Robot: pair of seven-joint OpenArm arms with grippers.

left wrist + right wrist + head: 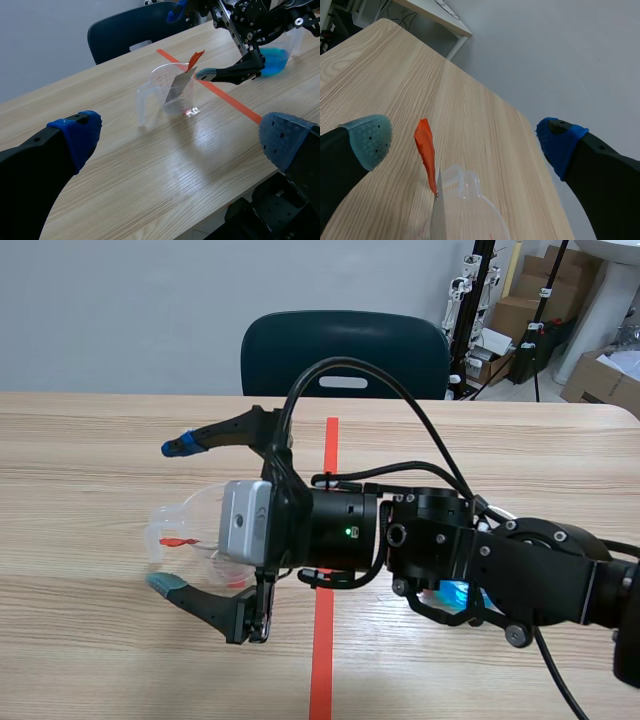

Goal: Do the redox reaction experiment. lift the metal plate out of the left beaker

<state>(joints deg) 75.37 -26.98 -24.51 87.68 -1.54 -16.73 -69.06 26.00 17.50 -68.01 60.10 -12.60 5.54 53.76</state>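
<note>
The right arm's black body fills the near part of the scene, reaching in across the orange-red tape line (322, 640), and its right claw (168, 515) is spread wide with nothing in its grip. One finger sits on either side of the clear left beaker (185, 520) on the wooden desk (100, 440). The metal plate (177, 87) stands tilted inside that beaker, its orange tab (195, 57) poking above the rim. From the right wrist the tab lies between the fingers, closer to the grey-green pad (370, 140). The left claw (182, 137) is also fully open and empty, well short of the beaker. A second beaker (277, 57) of blue liquid stands beyond the tape line, and a dark chair (345, 355) waits behind the desk.
</note>
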